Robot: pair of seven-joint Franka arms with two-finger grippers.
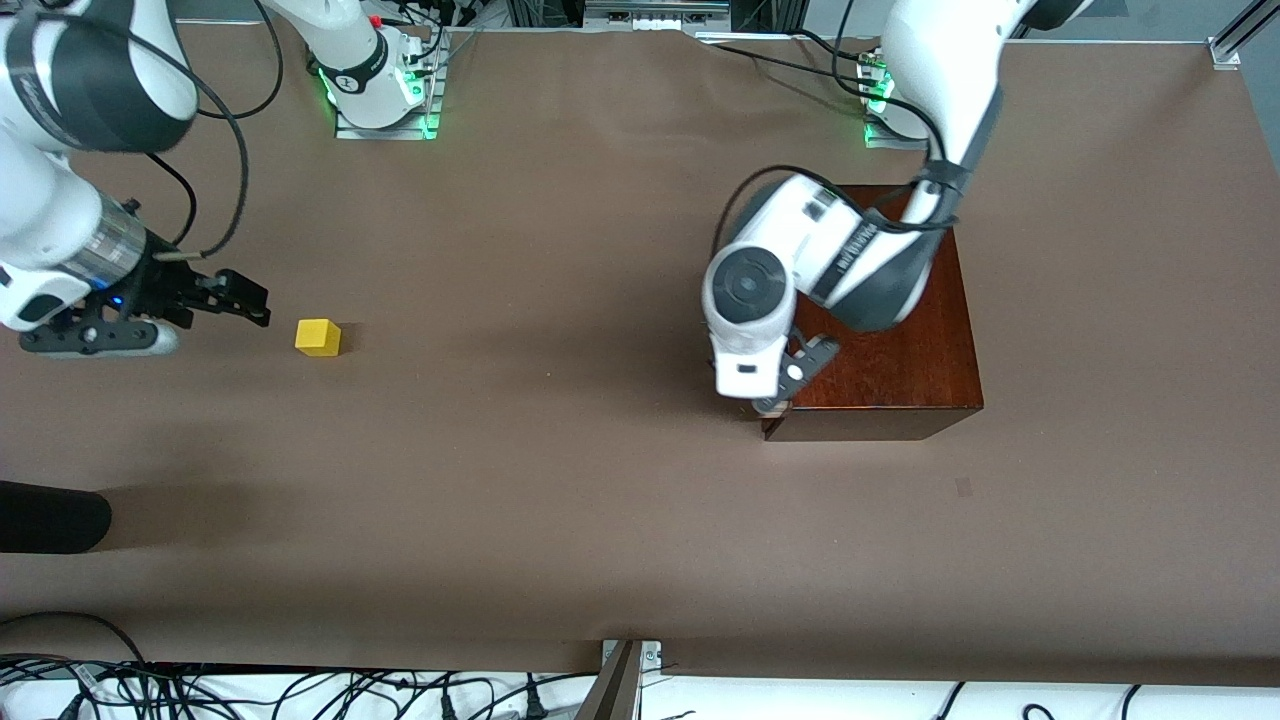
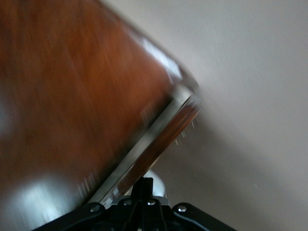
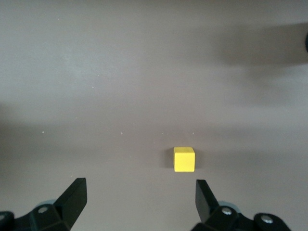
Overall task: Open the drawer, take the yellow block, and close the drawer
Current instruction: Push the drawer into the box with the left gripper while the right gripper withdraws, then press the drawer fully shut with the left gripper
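The yellow block sits on the brown table toward the right arm's end. My right gripper hangs open just beside it, nothing between its fingers. The dark mahogany box stands toward the left arm's end. The drawer looks pushed in, only a thin pale and reddish edge showing along the box. My left gripper is shut at that edge, at the box corner nearest the front camera, its fingertips in front of the white handle.
A black rounded object pokes in at the table's edge toward the right arm's end. Cables and a metal bracket run along the edge nearest the front camera. Bare brown table lies between block and box.
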